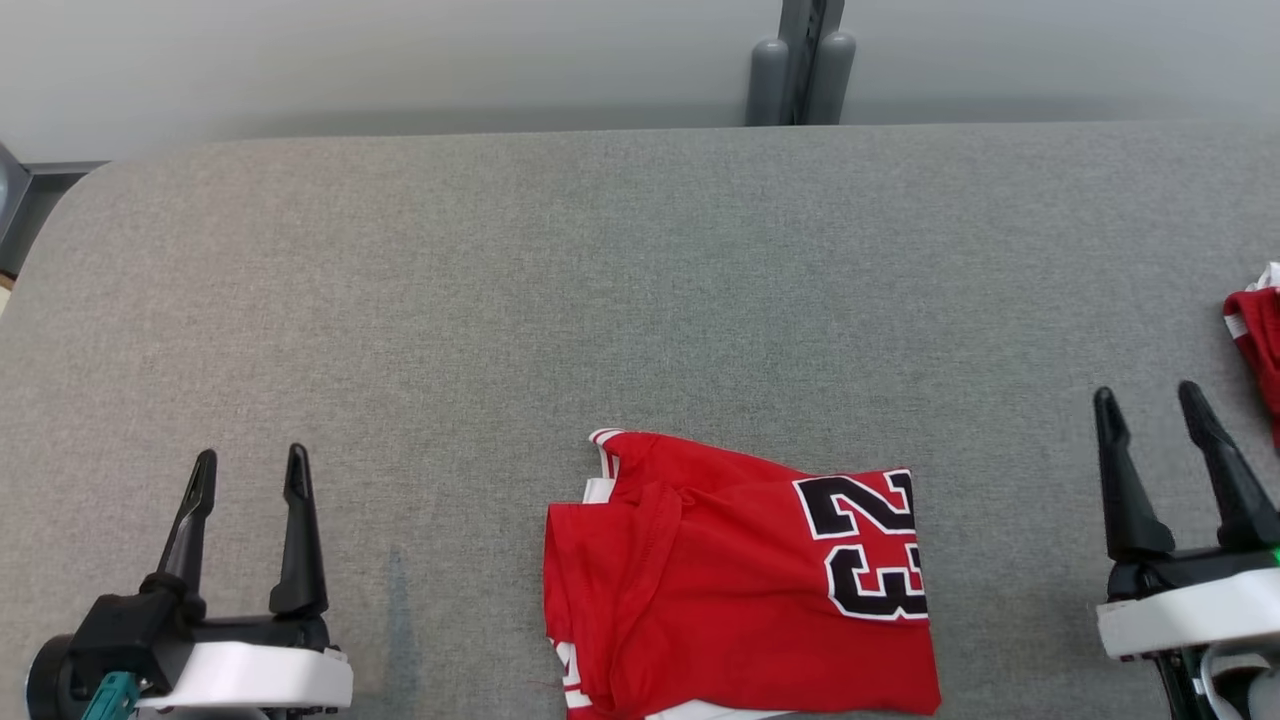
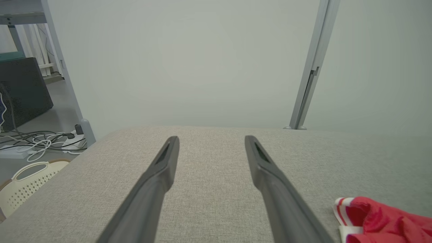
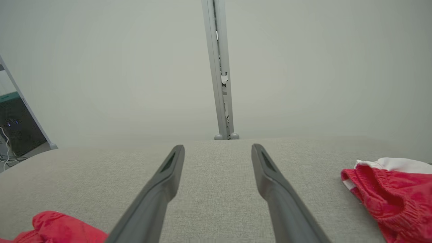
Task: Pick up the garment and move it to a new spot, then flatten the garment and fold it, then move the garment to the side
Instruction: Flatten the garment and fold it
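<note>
Garment [image 1: 740, 590] lies folded on the table [image 1: 500, 300]; cream basket [image 2: 20, 192] stands beside.

At lower left of head view, left gripper [image 1: 251, 452] holding nothing, jaws spread wide, dark fingers [image 1: 298, 530] pointing up and leaning slightly right, at lower right, right gripper [image 1: 1147, 389] likewise empty and spread wide, tips leaning left

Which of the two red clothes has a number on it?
The folded red jersey at the front middle of the table: it shows a black 23. The other red garment, at the right edge, shows no number.
</note>
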Available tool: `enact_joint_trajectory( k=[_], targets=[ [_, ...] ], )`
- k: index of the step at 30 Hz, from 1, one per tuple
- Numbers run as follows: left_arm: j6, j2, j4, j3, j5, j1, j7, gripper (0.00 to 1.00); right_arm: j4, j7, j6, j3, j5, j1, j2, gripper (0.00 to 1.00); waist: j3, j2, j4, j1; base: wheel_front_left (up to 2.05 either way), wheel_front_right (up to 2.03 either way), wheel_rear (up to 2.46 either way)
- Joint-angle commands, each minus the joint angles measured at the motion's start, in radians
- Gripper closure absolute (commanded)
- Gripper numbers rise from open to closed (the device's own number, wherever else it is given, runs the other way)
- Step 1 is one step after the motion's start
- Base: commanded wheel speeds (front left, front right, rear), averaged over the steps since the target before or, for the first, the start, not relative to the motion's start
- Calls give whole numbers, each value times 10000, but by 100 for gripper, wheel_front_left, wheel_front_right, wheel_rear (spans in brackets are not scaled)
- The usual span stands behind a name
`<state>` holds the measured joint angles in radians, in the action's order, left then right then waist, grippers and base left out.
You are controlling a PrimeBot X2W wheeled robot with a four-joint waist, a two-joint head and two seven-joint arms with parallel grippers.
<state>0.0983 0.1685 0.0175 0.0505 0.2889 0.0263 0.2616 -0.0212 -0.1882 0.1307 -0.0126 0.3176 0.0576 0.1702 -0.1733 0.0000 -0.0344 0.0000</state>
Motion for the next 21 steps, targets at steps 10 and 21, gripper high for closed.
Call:
enact_joint_trajectory(
  k=[10, 21],
  targets=[
    [266, 323, -191, -119, -123, 686, -250, 0, -22, 569, 1, -134, -521, -582, -34, 0, 767, 0, 269, 0, 0, 0, 0],
    [433, 482, -535, -187, 22, 1832, -641, 0, -229, 933, 1, 295, -454, -1130, 290, 0, 1888, 0, 575, 0, 0, 0, 0]
  ],
)
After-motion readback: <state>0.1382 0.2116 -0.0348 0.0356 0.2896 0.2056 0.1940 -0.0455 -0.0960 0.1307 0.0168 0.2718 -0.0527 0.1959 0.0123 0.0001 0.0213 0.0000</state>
